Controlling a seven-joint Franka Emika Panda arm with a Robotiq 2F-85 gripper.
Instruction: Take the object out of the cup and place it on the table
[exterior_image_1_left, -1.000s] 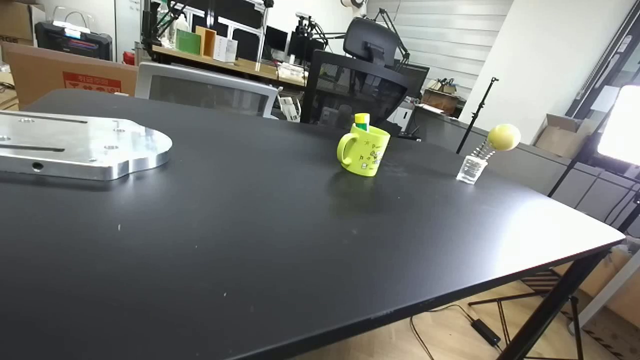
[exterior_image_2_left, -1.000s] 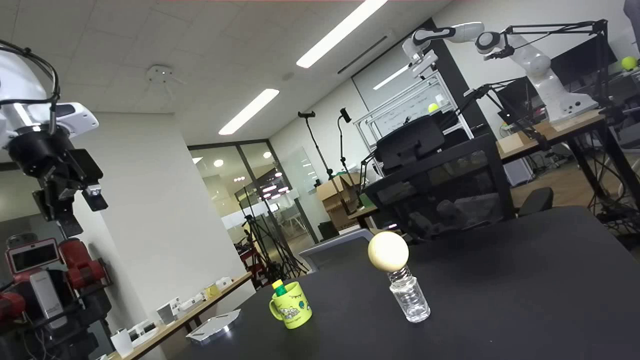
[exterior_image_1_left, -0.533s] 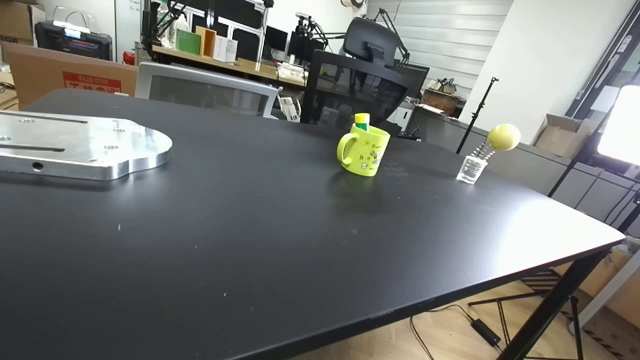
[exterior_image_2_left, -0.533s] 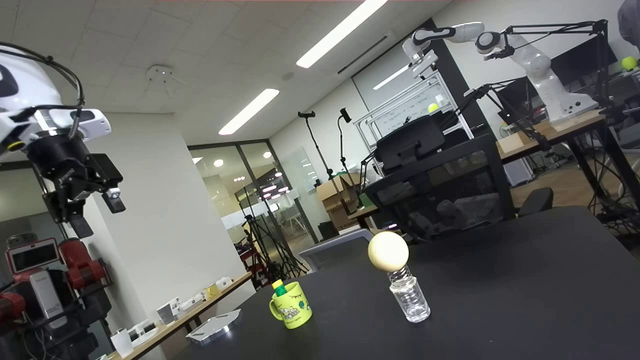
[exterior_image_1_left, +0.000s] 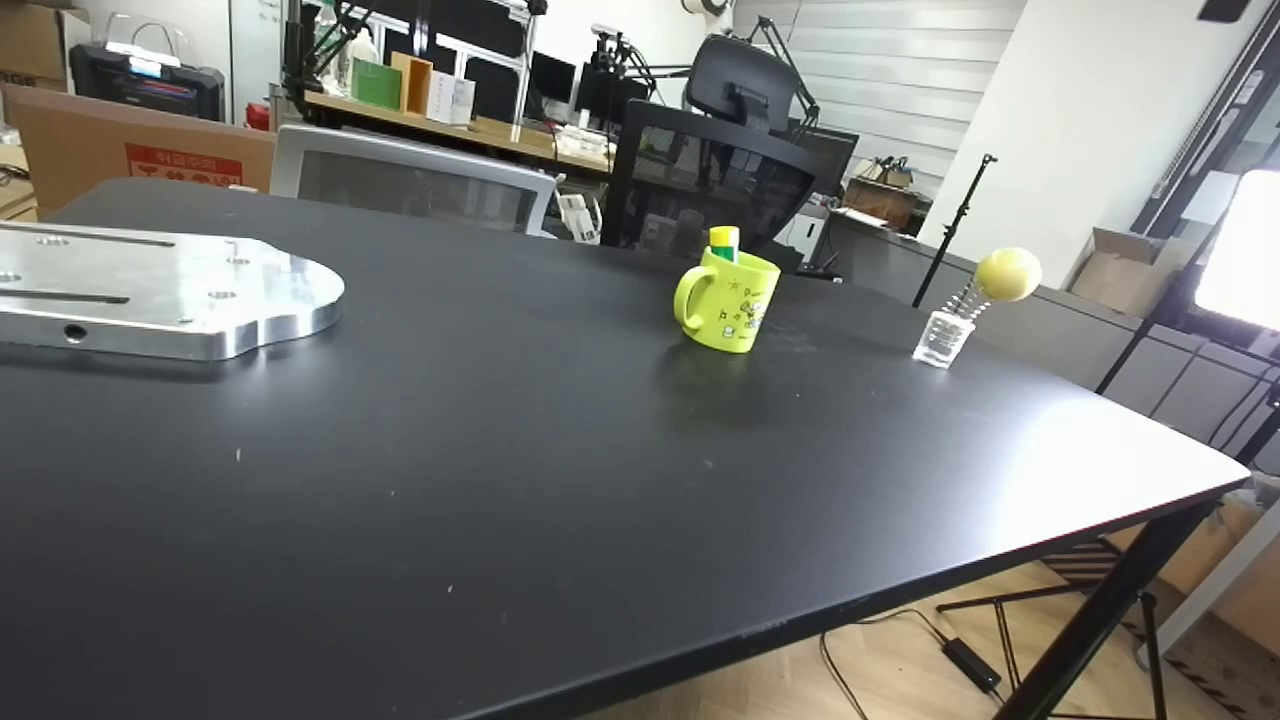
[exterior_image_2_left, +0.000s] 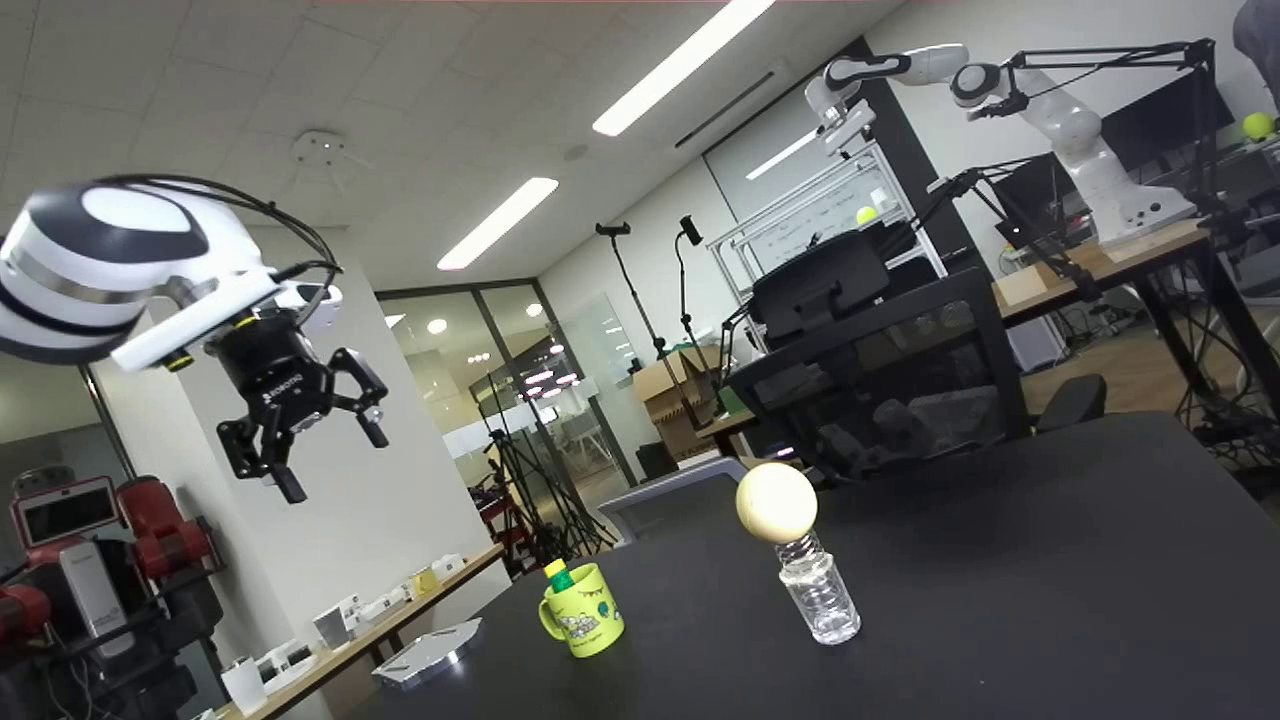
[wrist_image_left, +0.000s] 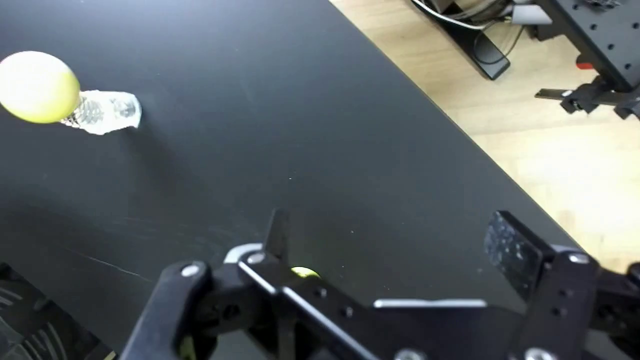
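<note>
The lime-green cup (exterior_image_1_left: 728, 312) stands upright on the black table (exterior_image_1_left: 480, 470); it also shows in an exterior view (exterior_image_2_left: 586, 622). The object, a green piece with a yellow cap (exterior_image_1_left: 723, 240), sticks up out of the cup's mouth, and its top also shows in an exterior view (exterior_image_2_left: 559, 574). Its lower part is hidden inside the cup. My gripper (exterior_image_2_left: 332, 462) is open and empty, high in the air, up and left of the cup in that view. In the wrist view my open fingers (wrist_image_left: 395, 237) show bare table between them; a lime sliver (wrist_image_left: 305, 272) peeks past one finger.
A clear glass (exterior_image_1_left: 943, 338) with a spring and a yellow ball stands on the table near the cup; it also shows in the wrist view (wrist_image_left: 112, 111). A silver metal plate (exterior_image_1_left: 170, 290) lies on the table. A black mesh chair (exterior_image_1_left: 710, 180) stands behind the table edge.
My arm and gripper have moved right and somewhat lower in an exterior view, with the fingers staying open. A dark tip now shows at an exterior view's top right. Cup and object have not moved.
</note>
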